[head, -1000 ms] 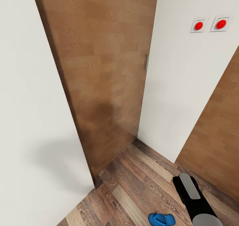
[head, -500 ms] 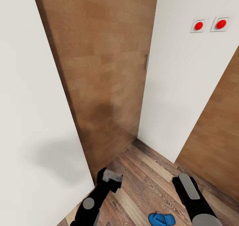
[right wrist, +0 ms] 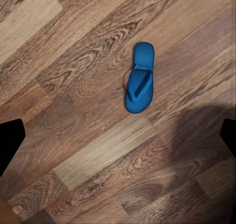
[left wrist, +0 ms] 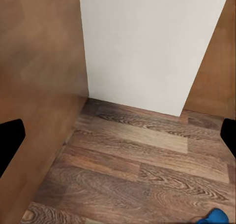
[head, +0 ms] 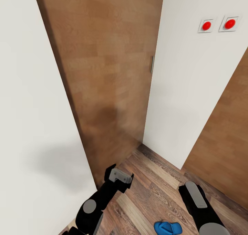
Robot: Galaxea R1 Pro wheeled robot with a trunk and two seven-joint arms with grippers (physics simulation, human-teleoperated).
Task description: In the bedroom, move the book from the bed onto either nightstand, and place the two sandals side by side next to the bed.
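Narrow blue sandal (right wrist: pixel 139 78) flat on grainy plank floor (right wrist: pixel 73 135) (glossy), both claws spread

A brown wood-plank floor (right wrist: pixel 73 150) carries one blue sandal (right wrist: pixel 139 78) lying flat, sole down.

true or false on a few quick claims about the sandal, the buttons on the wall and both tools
1. A blue sandal lies flat on the wood-plank floor. True.
2. The right tool grips the sandal. False: in the right wrist view the sandal lies free on the floor, between the parted fingers and touching neither.
3. Two red buttons sit on the white wall. True.
4. The left tool holds a book. False: it is empty.
5. The wooden door has a slim metal handle. True.
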